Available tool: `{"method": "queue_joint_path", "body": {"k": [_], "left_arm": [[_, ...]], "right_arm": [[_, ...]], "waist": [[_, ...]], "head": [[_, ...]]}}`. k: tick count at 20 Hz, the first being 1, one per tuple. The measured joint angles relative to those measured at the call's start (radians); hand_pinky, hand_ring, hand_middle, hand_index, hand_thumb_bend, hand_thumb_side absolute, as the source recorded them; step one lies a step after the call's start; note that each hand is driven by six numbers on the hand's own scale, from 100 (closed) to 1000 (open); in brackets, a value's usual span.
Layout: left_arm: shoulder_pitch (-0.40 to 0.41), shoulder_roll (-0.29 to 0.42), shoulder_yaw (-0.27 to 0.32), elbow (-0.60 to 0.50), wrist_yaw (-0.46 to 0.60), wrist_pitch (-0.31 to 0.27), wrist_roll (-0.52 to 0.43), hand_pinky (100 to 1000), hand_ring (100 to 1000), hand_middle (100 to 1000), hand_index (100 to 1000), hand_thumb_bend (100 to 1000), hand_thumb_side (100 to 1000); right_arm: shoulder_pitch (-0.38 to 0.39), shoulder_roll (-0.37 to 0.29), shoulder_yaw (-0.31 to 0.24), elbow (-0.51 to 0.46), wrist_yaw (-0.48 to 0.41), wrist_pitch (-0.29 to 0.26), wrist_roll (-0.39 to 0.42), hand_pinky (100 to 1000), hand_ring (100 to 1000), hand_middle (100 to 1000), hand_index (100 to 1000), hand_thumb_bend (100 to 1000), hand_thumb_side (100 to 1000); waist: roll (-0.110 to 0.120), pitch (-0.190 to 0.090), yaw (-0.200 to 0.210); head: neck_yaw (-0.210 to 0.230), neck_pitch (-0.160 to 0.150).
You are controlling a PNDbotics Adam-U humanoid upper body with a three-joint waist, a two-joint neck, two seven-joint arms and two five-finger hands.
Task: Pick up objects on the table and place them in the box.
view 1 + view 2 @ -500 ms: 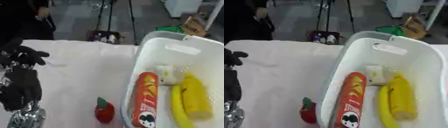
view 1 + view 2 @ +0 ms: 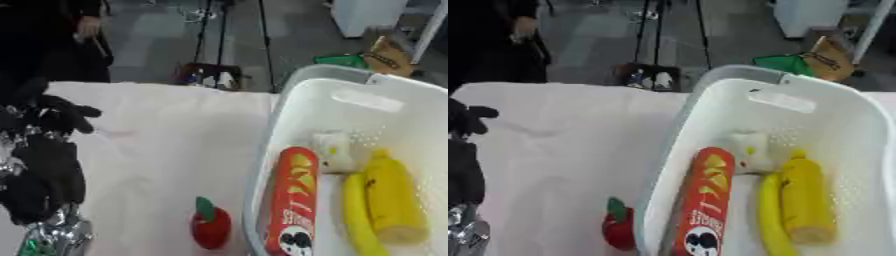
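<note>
White cloth (image 2: 157, 145) over table; grey floor, possibly tripod legs behind; left hand (image 2: 48, 120) fingers curled, empty.

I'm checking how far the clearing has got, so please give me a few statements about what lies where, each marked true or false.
1. The red chip can lies inside the white basket. True.
2. The red apple-like toy is already in the basket. False: it rests on the white tablecloth, just outside the basket's left wall.
3. The banana and the yellow bottle lie side by side in the basket. True.
4. The left hand holds the toy. False: it is at the table's left side, apart from the toy, holding nothing.
5. The right hand hovers over the basket. False: it shows in neither view.
</note>
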Motion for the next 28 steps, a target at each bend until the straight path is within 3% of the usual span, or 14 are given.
{"method": "queue_joint_path", "body": {"k": [2, 3, 6, 7, 11, 14, 15, 16, 23, 28], "left_arm": [[-0.007, 0.022, 0.001, 0.000, -0.035, 0.017, 0.000, 643, 454, 541, 785, 214, 877], [-0.013, 0.039, 0.001, 0.000, -0.062, 0.031, -0.001, 745, 539, 620, 829, 301, 896], [-0.054, 0.150, -0.002, 0.000, -0.192, 0.127, -0.024, 788, 597, 677, 864, 342, 916], [-0.068, 0.189, -0.008, 0.000, -0.239, 0.165, -0.033, 811, 630, 713, 909, 403, 935], [-0.107, 0.312, -0.035, 0.000, -0.400, 0.314, -0.088, 840, 670, 743, 947, 481, 950], [-0.126, 0.356, -0.050, 0.000, -0.468, 0.381, -0.126, 840, 670, 743, 947, 481, 950], [-0.130, 0.363, -0.055, 0.000, -0.482, 0.395, -0.136, 873, 719, 763, 944, 582, 977], [-0.137, 0.381, -0.065, 0.000, -0.497, 0.415, -0.156, 875, 725, 768, 949, 587, 977], [-0.248, 0.558, -0.175, 0.006, -0.602, 0.583, -0.458, 916, 824, 855, 1000, 515, 933], [-0.310, 0.666, -0.253, 0.036, -0.618, 0.653, -0.674, 903, 838, 860, 1000, 539, 916]], "right_arm": [[0.000, 0.000, 0.000, 0.000, 0.000, 0.000, 0.000, 324, 385, 401, 514, 100, 794], [0.000, 0.000, 0.000, 0.000, -0.001, 0.000, 0.000, 323, 385, 401, 514, 100, 795], [0.000, -0.001, 0.000, 0.000, -0.005, 0.004, 0.002, 321, 384, 402, 514, 100, 826], [0.000, -0.001, 0.000, 0.000, -0.007, 0.006, 0.002, 321, 384, 402, 514, 100, 796], [0.001, -0.008, 0.000, 0.000, -0.013, 0.009, 0.004, 320, 384, 402, 513, 100, 795], [0.001, -0.009, 0.000, 0.000, -0.015, 0.010, 0.005, 320, 384, 402, 513, 100, 795], [0.001, -0.009, 0.000, 0.000, -0.016, 0.011, 0.005, 321, 385, 402, 513, 100, 794], [0.002, -0.010, 0.001, 0.000, -0.017, 0.011, 0.006, 321, 385, 402, 513, 100, 794], [0.010, -0.018, 0.005, 0.000, -0.028, 0.020, 0.015, 322, 386, 402, 513, 100, 793], [0.015, -0.025, 0.008, 0.000, -0.032, 0.026, 0.022, 324, 387, 402, 514, 100, 793]], "waist": [[0.000, 0.000, 0.002], [0.000, 0.000, 0.003], [0.007, -0.009, 0.006], [0.010, -0.013, 0.005], [0.013, -0.024, -0.006], [0.013, -0.027, -0.009], [0.014, -0.027, -0.009], [0.014, -0.029, -0.012], [0.019, -0.045, -0.018], [0.025, -0.051, -0.022]], "head": [[-0.002, 0.000], [-0.005, 0.002], [-0.023, 0.036], [-0.029, 0.049], [-0.042, 0.093], [-0.043, 0.108], [-0.043, 0.113], [-0.043, 0.117], [-0.038, 0.124], [-0.038, 0.113]]}}
